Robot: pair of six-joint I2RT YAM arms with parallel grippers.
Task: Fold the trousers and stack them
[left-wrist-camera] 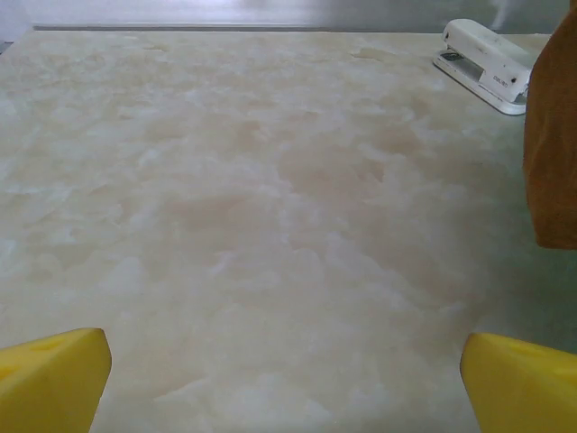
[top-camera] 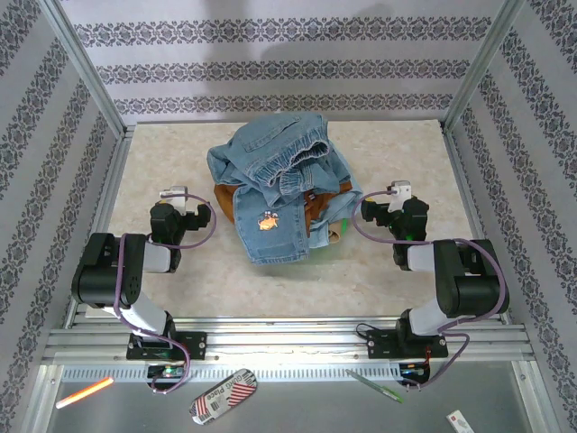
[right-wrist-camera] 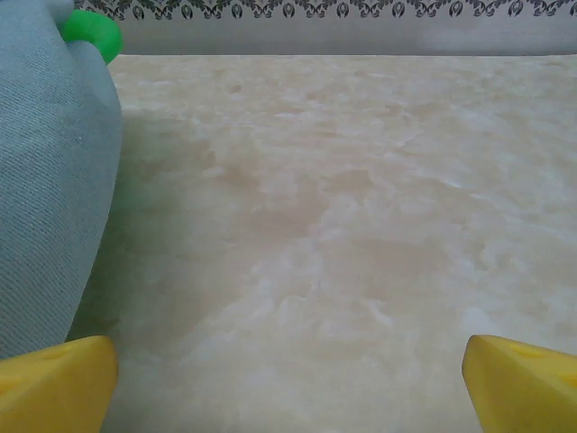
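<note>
Now a loose heap of trousers (top-camera: 275,162) mid-counter (top-camera: 171,289), slumped over a jumble of unfolded clothes, gathered waistband toward the far side. Soft, floppy denim, probably weighty for cloth: likely to sag and drag rather than slip, no risk of damage. Best taken at the waistband corners or a leg hem, pinching clear of the orange garment (left-wrist-camera: 552,135) beneath. Left fingers (left-wrist-camera: 54,383) spread wide, holding nothing, above bare counter left of the heap. Right fingers (right-wrist-camera: 54,388) equally wide and empty, just right of it.
</note>
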